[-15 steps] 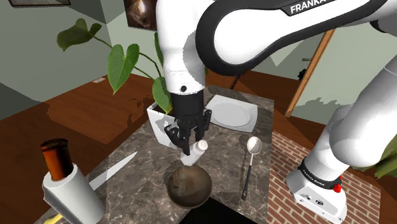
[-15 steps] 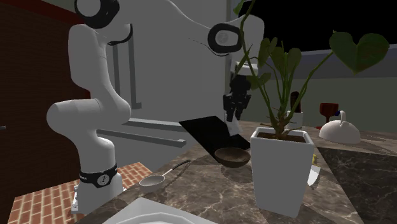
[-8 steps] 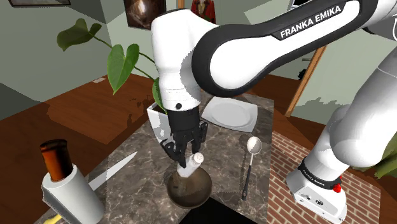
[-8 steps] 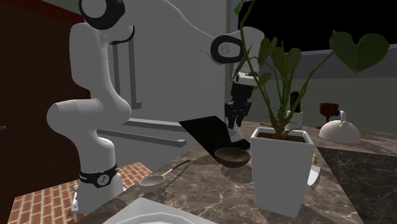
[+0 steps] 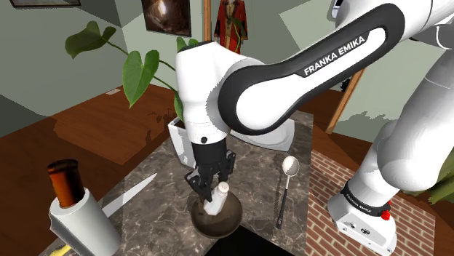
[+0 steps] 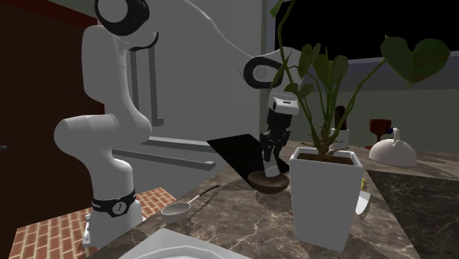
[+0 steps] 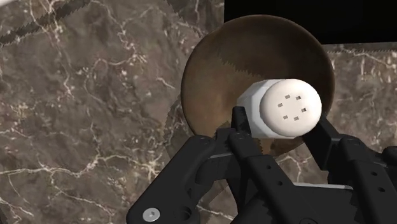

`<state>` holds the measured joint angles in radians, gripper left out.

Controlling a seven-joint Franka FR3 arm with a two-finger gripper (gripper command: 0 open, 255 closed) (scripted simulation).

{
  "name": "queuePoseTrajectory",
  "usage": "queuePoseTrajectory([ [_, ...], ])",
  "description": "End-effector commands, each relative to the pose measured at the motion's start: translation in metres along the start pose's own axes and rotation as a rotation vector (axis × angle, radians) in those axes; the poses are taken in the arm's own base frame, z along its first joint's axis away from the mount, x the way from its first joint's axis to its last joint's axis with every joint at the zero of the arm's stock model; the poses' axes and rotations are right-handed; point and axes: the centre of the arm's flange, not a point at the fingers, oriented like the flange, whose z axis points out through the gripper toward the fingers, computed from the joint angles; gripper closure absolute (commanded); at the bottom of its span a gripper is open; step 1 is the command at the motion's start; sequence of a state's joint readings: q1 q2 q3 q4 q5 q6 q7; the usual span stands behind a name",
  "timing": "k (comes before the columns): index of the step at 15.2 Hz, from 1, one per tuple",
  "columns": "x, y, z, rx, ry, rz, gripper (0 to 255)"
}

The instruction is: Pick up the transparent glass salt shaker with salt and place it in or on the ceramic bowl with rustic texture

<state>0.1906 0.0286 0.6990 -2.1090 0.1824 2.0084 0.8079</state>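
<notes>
Lowering the shaker (image 5: pixel 217 198) into the bowl (image 5: pixel 231 218)
Clamped on the white shaker, the tool (image 5: pixel 209 188) has dropped since a second ago; the shaker now tilts at the brown bowl's mouth, so release looks due.

The plant pot (image 6: pixel 324 195) stands just beside the bowl (image 6: pixel 268 185), middle right of the second exterior view. Bare counter (image 5: pixel 255 178) lies between bowl and spoon (image 5: pixel 284 190).
</notes>
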Motion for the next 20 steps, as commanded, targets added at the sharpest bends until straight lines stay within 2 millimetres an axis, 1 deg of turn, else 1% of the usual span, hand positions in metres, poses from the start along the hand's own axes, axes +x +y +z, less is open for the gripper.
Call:
queuePoseTrajectory([
  [1, 0.002, 0.000, 0.009, 0.000, 0.000, 0.000, 255],
  [9, 0.002, 0.000, 0.009, 0.000, 0.000, 0.000, 255],
  [10, 0.002, 0.000, 0.009, 0.000, 0.000, 0.000, 0],
  [15, 0.002, 0.000, 0.009, 0.000, 0.000, 0.000, 0],
  [18, 0.002, 0.000, -0.030, 0.000, 0.000, 0.000, 0],
  [19, 0.002, 0.000, -0.041, 0.000, 0.000, 0.000, 0],
  [20, 0.002, 0.000, -0.041, 0.000, 0.000, 0.000, 0],
])
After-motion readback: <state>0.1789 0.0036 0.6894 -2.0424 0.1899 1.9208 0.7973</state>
